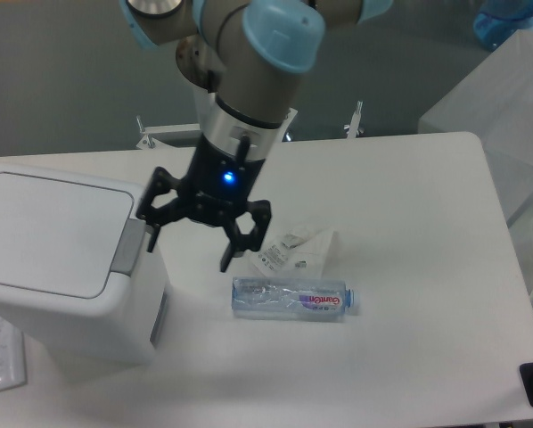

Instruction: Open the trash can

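One table (427, 267) carried a few things. One trash can (61, 259) sat at its left edge, lid flat and closed, its single grey tab (129, 247) facing right. My one arm (249, 98) hung above the can's right side; the gripper (188, 239) was spread wide, holding nothing, one fingertip by the tab. One bottle (291, 299) lay on its side; one crumpled wrapper (295, 251) lay just behind it.
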Robot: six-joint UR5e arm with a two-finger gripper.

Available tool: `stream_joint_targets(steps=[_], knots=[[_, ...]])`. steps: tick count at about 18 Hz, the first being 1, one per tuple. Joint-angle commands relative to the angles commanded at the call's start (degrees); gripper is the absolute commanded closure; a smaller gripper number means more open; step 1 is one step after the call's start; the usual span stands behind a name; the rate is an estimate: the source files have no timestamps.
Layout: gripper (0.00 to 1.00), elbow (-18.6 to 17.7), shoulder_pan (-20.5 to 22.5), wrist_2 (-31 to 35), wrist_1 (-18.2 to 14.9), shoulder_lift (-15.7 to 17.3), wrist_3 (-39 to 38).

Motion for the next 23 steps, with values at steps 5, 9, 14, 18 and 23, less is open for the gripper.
stream_joint_targets(steps=[5,9,14,18,23], knots=[[0.00,-0.70,-0.18,0.44,1.05,-0.61,0.97],[0.00,-1.76,-0.26,2.55,1.06,-0.70,0.97],[0.00,-2.37,-0.26,3.51,1.06,-0.79,0.44],[0.00,-2.11,-0.26,3.60,0.97,-0.88,0.26],[0.00,-1.15,-0.26,3.52,0.88,-0.88,0.00]])
